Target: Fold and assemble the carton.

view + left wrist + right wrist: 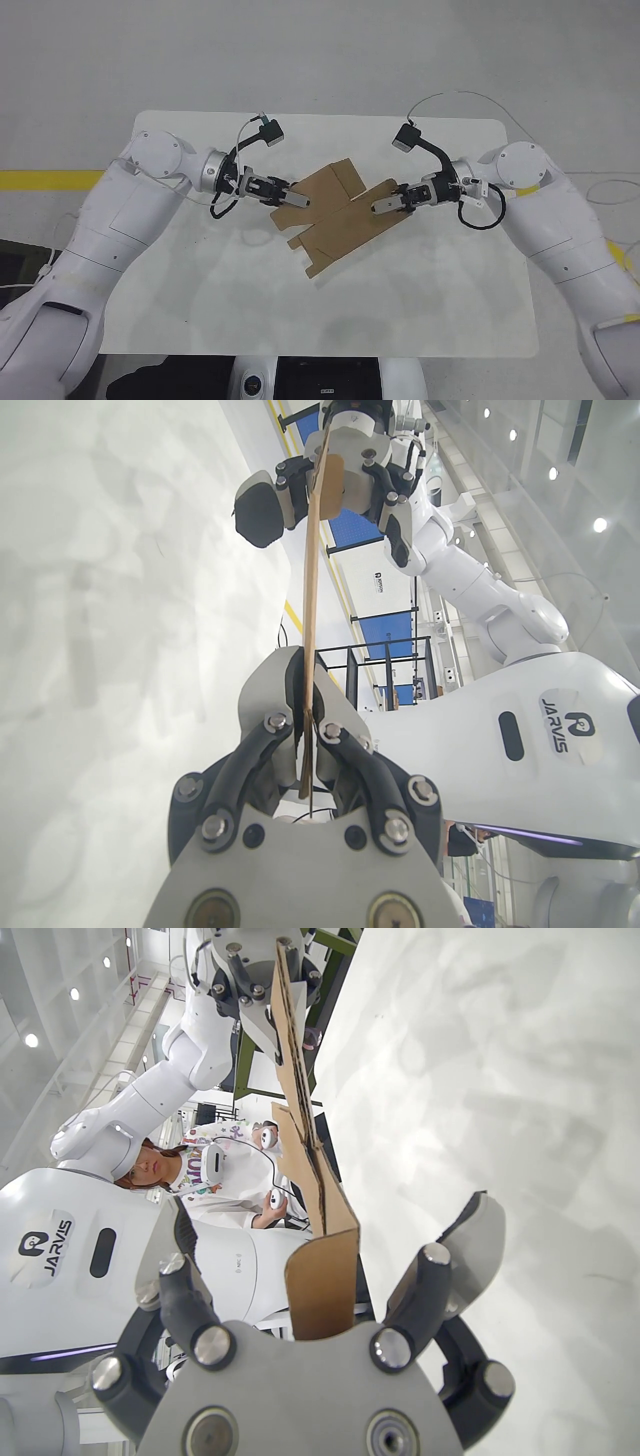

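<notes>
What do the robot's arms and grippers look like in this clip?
The left arm and right arm have white rounded shells, black wrist sections and thin cables looped alongside. The left gripper and right gripper each have a grey metal base plate, black linkages with silver bolts, and pale grey fingers with dark pads.

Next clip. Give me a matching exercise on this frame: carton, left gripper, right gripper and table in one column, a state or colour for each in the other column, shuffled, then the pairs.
Things:
1. carton
2. left gripper
3. right gripper
4. table

States:
A. open, one of the carton's flaps between its jaws
B. white, beneath everything else
C. brown, flat, not yet a box, stretching from one gripper to the other
D. shut on the carton's edge

Pairs: 1-C; 2-D; 3-A; 4-B.
</notes>
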You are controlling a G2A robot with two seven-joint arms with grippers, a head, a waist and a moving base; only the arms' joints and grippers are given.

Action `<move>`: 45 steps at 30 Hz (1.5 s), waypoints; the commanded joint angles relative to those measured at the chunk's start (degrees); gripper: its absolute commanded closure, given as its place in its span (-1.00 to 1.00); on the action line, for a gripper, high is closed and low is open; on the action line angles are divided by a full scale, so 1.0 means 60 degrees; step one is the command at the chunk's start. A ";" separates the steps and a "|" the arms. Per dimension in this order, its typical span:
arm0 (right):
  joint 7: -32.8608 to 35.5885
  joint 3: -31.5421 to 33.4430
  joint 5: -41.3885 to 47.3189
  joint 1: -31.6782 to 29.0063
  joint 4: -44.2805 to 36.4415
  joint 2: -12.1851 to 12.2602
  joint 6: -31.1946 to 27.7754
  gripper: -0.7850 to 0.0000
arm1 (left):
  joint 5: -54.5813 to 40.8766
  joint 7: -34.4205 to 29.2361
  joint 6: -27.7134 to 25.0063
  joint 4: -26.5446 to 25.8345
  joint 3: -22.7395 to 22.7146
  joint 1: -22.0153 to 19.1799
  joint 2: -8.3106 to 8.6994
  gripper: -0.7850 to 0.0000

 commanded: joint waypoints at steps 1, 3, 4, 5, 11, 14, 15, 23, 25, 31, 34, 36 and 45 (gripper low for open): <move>-0.0027 -0.0077 0.0035 0.0016 -0.0006 0.0059 -0.0027 0.07 | -0.0014 0.0002 -0.0001 0.0037 0.0023 -0.0008 -0.0005 1.00; -0.0020 -0.0167 0.0077 0.0047 -0.0031 0.0119 -0.0020 0.11 | -0.0026 0.0001 -0.0001 0.0058 0.0039 -0.0024 -0.0008 1.00; -0.0008 -0.0215 0.0077 0.0072 -0.0044 0.0150 -0.0008 0.16 | -0.0041 -0.0007 0.0007 0.0071 0.0047 -0.0028 -0.0009 1.00; -0.0019 -0.0255 0.0100 0.0090 -0.0047 0.0180 -0.0019 0.23 | -0.0047 -0.0009 0.0009 0.0082 0.0051 -0.0036 -0.0009 1.00; -0.0092 -0.0508 0.0225 0.0207 -0.0073 0.0334 -0.0092 0.53 | -0.0094 -0.0039 0.0039 0.0131 0.0067 -0.0057 0.0001 1.00; -0.0149 -0.0650 0.0325 0.0265 -0.0058 0.0389 -0.0149 0.73 | -0.0090 -0.0023 0.0023 0.0133 0.0083 -0.0038 0.0009 1.00; -0.0164 -0.0699 0.0371 0.0280 -0.0064 0.0404 -0.0164 0.84 | -0.0095 -0.0020 0.0020 0.0132 0.0092 -0.0025 0.0011 1.00; -0.0314 -0.0961 0.0873 0.0366 -0.0066 0.0495 -0.0313 1.00 | -0.0330 0.0009 -0.0009 0.0334 0.0001 -0.0016 0.0035 -1.00; -0.0331 -0.0978 0.1014 0.0383 -0.0049 0.0515 -0.0330 1.00 | -0.0552 0.0083 -0.0083 0.0490 -0.0119 -0.0018 0.0038 -1.00; -0.0208 -0.0917 0.1545 0.0397 0.0349 0.0531 -0.0205 1.00 | -0.0903 0.0380 -0.0379 0.0865 -0.0543 0.0022 0.0078 -1.00; -0.0063 -0.0845 0.1685 0.0409 0.0587 0.0523 -0.0059 1.00 | -0.1022 0.0705 -0.0449 0.0964 -0.0701 0.0133 0.0072 -1.00; -0.0093 -0.0757 0.1825 0.0385 0.0689 0.0507 -0.0089 1.00 | -0.1158 0.0954 -0.0442 0.0954 -0.0783 0.0235 0.0057 -1.00; -0.0735 -0.0377 0.1810 0.0177 0.0867 0.0422 -0.0349 1.00 | -0.1517 0.1762 -0.0404 0.0578 -0.0872 0.0514 -0.0100 -1.00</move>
